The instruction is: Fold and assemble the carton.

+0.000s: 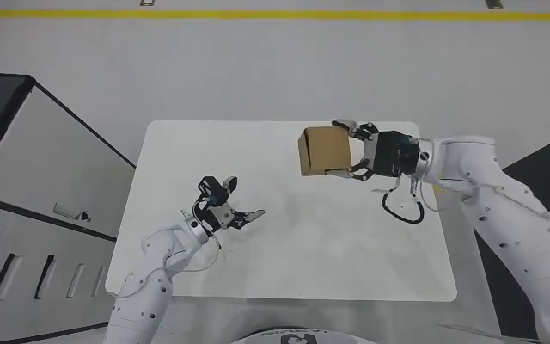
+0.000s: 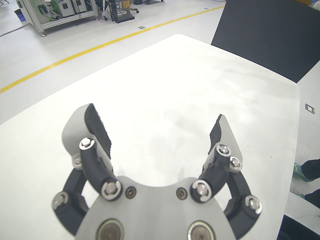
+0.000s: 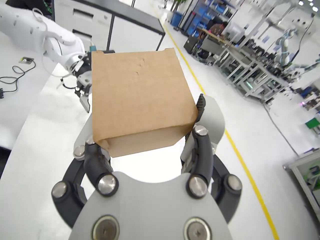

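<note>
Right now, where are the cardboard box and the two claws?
carton [image 1: 325, 150], top view, its brown upper face.
right gripper [image 1: 337, 148], top view, midway between the fingertips clamping the carton.
left gripper [image 2: 155, 112], left wrist view, midway between its open fingertips.

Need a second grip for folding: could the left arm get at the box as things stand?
Probably yes. The left claw is open over the table, with nothing between it and the box held in the right claw.
</note>
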Robot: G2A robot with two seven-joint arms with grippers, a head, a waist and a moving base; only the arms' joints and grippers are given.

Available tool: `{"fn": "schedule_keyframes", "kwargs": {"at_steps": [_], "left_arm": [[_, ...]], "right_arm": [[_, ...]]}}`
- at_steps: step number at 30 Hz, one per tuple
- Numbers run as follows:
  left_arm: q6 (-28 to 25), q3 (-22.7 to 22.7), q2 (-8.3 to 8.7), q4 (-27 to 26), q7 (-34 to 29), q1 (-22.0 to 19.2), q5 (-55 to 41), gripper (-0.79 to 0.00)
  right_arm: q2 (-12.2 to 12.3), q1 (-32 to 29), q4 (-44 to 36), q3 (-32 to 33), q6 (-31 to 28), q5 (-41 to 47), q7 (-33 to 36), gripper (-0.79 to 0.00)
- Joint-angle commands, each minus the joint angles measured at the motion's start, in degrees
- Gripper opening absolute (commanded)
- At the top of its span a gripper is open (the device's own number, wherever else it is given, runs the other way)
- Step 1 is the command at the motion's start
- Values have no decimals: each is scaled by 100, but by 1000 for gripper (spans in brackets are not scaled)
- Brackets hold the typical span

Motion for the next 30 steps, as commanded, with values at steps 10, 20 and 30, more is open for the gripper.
{"fn": "schedule_keyframes", "kwargs": {"at_steps": [10,20,30], "left_arm": [[0,0,0,0,0,0,0,0],[0,0,0,0,0,0,0,0],[0,0,0,0,0,0,0,0]], "right_arm": [[-216,-290,623,-829,208,-30,682,-785],[-332,-243,754,-1070,261,-10,563,-785],[-426,-521,759,-1286,998,-372,558,-785]]}}
